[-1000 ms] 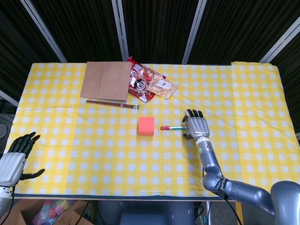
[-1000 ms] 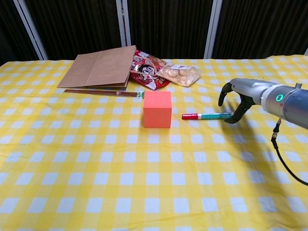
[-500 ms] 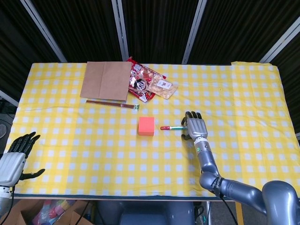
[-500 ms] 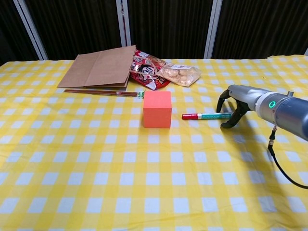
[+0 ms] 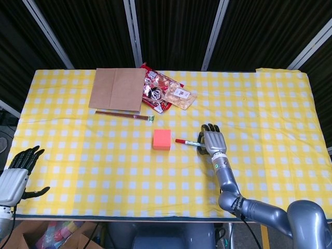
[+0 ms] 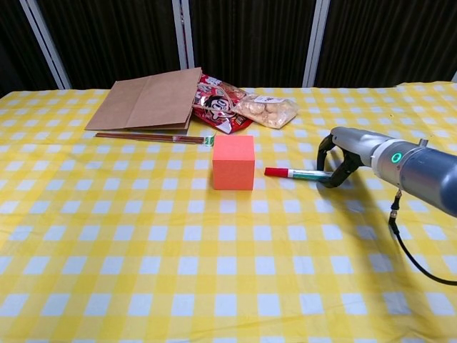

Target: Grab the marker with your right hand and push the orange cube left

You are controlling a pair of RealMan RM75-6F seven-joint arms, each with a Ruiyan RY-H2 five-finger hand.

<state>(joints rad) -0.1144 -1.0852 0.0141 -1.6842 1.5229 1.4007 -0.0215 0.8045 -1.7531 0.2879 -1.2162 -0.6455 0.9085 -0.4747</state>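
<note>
Right hand, silver with black fingers, sits on the yellow-and-white checked tablecloth right of centre, fingers curled down over the right end of the thin green marker with a red cap; looks like it grips the marker, though contact is partly hidden under the palm in the head view. Marker lies flat, red cap pointing left, cap tip just right of the orange cube but apart from it. Orange cube sits near table centre. Far side: flat brown paper bag, red printed snack packet, clear bag of round snacks, and a pair of dark red chopsticks lying just in front of the bag. Left hand is over the near left table edge, fingers spread apart, holding nothing.
</note>
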